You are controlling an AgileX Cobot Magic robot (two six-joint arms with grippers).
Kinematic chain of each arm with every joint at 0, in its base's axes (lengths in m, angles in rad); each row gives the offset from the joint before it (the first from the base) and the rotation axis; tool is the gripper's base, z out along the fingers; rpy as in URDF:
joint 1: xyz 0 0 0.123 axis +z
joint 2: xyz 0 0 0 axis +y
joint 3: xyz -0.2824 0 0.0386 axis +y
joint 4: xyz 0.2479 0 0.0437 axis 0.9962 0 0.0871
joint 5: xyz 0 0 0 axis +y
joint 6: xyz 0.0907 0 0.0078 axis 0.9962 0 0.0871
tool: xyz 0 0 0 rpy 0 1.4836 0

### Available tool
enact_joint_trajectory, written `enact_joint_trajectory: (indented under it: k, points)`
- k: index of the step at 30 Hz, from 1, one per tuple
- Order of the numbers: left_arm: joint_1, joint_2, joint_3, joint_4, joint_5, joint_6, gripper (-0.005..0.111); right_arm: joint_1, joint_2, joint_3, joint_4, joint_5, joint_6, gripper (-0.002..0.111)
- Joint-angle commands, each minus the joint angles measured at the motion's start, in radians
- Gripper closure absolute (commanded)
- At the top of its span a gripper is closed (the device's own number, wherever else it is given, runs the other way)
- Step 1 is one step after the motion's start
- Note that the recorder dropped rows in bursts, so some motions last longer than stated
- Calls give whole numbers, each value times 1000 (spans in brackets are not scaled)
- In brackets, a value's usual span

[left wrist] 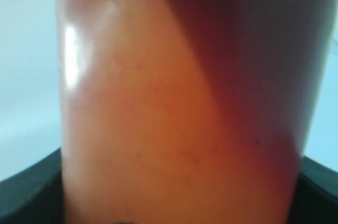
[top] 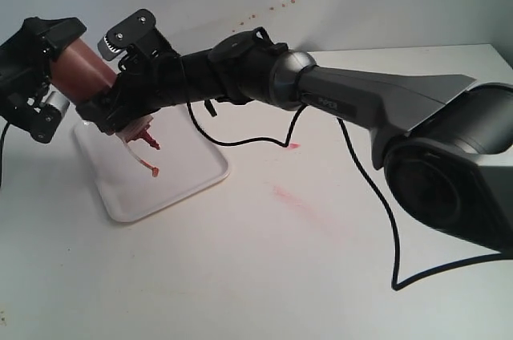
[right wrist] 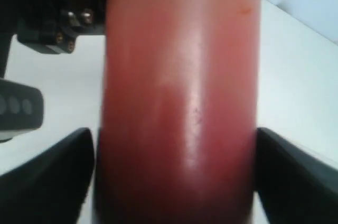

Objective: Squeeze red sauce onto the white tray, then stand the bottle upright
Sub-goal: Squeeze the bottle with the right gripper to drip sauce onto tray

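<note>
The white counter [top: 321, 292] takes up most of what I can see, with faint pink smears near its middle. The right arm [top: 361, 99] stretches across it toward the left side. Down there sits the white tray [top: 196, 176], flat on the counter. The bottle [top: 80, 71] hangs above the tray's far end, tipped over with its base raised to the left and its cap end pointing down at the tray.

Both pincers grip the bottle. The left pincer [top: 46, 75] is clamped round the base end. The right pincer [top: 120, 87] is closed on the body nearer the cap, one finger pressed against each side (its wrist camera shows this plainly). So the bottle lies between the two, touching both and clear of the tray.

The nozzle [top: 149, 142] points at bare tray, and just below it lies a small blob of the red sauce [top: 154, 172].

I judge the squeezing is in hand or nearly finished. To do it well, press gently with the right pincer while the left holds the base steady, with the nozzle low over the tray's middle so nothing lands on the counter. Ease off the pressure before tilting the bottle back, or the nozzle may drip.
</note>
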Motion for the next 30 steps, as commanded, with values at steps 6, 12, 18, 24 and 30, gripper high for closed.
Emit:
enact_joint_trajectory:
  k: [6,12,18,24,30]
  points:
    - [-4,-19,-4,-37,-72,-18,107,4,-2,-8,5,-54,2,108]
    - [-4,-19,-4,-37,-72,-18,107,4,-2,-8,5,-74,2,108]
    - [-4,-19,-4,-37,-72,-18,107,4,-2,-8,5,-74,2,108]
    - [-4,-19,-4,-37,-72,-18,107,4,-2,-8,5,-74,2,108]
    - [-4,-19,-4,-37,-72,-18,107,4,-2,-8,5,-79,2,108]
